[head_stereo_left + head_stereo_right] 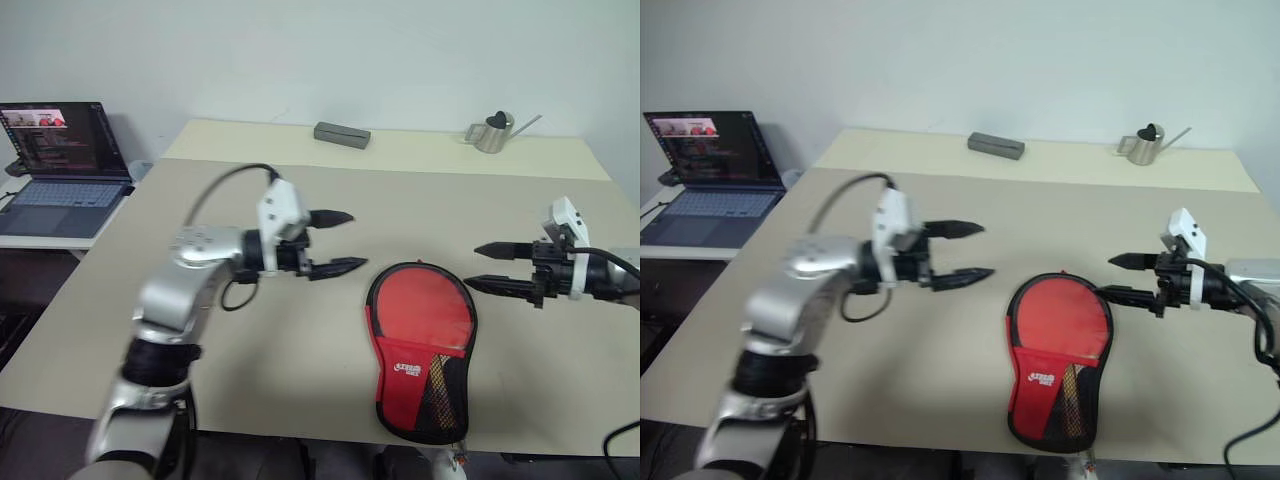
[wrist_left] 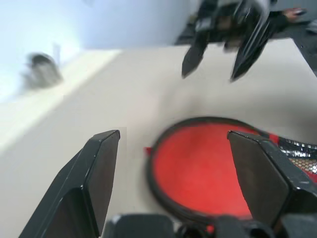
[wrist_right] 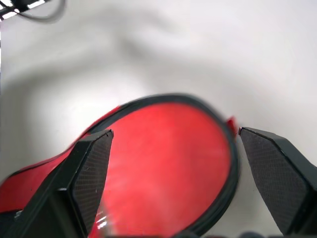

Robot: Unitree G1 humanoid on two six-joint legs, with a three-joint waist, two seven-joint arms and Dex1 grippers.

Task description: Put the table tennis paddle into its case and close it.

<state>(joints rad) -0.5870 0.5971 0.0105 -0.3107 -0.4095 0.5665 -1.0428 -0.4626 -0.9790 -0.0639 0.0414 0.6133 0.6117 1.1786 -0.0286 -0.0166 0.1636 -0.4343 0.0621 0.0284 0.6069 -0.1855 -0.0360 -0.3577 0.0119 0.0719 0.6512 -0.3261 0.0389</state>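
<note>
The red case [image 1: 420,345] lies flat on the table [image 1: 300,340] near the front edge, round end pointing away from me, black mesh pocket [image 1: 440,390] at the near end. The table tennis paddle is hidden. My left gripper [image 1: 352,240] hovers open just left of the case, pointing right toward it, with nothing between its fingers [image 2: 99,173]. My right gripper [image 1: 477,267] hovers open just right of the round end, pointing left, also holding nothing. In both wrist views the case [image 3: 168,163] shows between the spread fingers, below them.
An open laptop [image 1: 65,160] sits on a side desk at the far left. A grey box [image 1: 342,134] and a small metal watering can [image 1: 492,132] stand at the back of the table. The case's near end reaches the table's front edge.
</note>
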